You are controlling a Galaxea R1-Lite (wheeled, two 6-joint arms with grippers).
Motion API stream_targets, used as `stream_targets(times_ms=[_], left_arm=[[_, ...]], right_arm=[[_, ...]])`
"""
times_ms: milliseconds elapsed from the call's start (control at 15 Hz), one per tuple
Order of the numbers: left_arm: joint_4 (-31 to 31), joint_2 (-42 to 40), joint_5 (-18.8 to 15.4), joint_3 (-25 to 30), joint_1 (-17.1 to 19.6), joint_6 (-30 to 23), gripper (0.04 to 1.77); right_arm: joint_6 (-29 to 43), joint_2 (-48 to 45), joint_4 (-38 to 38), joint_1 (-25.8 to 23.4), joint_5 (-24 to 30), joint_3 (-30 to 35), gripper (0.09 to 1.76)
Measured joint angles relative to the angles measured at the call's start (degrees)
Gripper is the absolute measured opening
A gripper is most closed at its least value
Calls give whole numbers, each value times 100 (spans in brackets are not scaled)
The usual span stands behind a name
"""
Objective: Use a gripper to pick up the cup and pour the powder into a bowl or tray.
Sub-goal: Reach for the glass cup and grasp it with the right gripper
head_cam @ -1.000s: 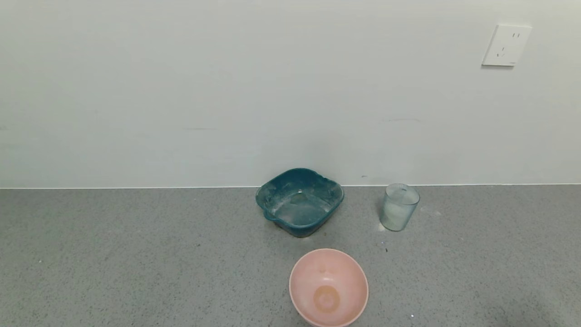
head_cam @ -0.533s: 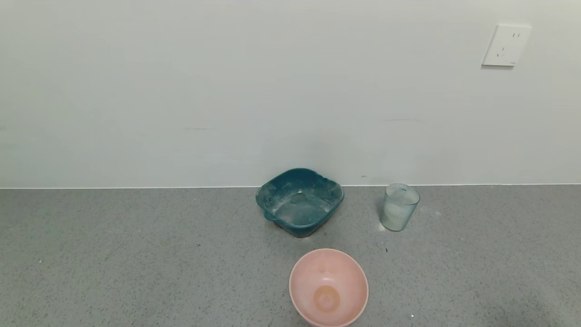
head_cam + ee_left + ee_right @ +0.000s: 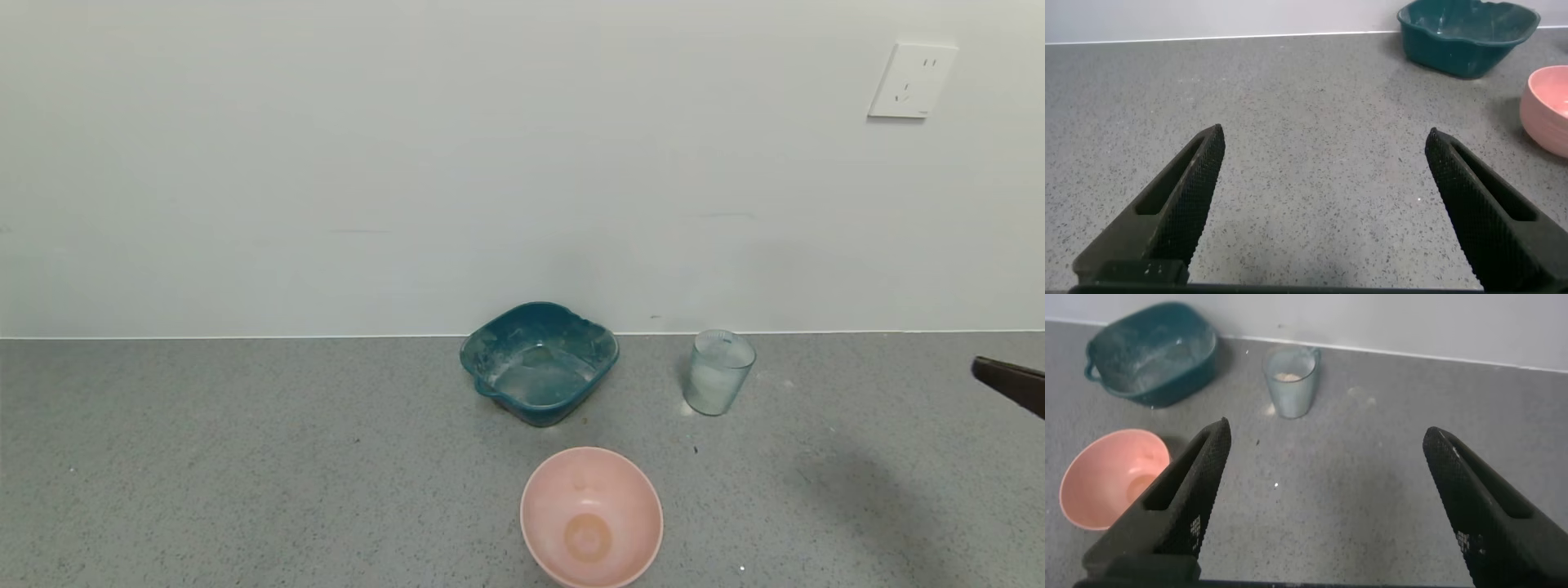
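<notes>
Change: right gripper (image 3: pixel 1323 498) newly enters head view's right edge, jaws spread, empty.
Cup (image 3: pixel 718 372): upright, untouched, holding powder (image 3: pixel 1287 376).
Basin (image 3: pixel 539 362): awaiting pour.
Left gripper (image 3: pixel 1323 200): parked, spread.
Stage: approach beginning.

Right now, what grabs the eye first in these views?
The dark teal basin, dusted white, sits by the wall at centre, with the round pink bowl nearer the robot. To the basin's right stands the clear cup, upright, with powder inside. The right gripper is open, facing the cup from a distance; the left gripper is open over bare counter.
</notes>
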Motion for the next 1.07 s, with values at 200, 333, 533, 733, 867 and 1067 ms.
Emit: stream_targets(times_ms=[200,333,533,733,867,1067], left_arm=[[0,0,0,0,0,-2,176],[0,0,0,0,0,0,176],[2,0,0,0,0,0,176],[0,0,0,0,0,0,176],[2,0,0,0,0,0,176],[0,0,0,0,0,0,176]], right_arm=[[4,797,-33,325,-28,-59,171],[0,1292,-128,469,-50,-41,171],[2,2086,-563,549,-66,72,171],[11,2911,-1253,571,-80,195,171],[69,3462,-1738,573,-157,240,171],[110,4217,-2484,573,-194,258,171]])
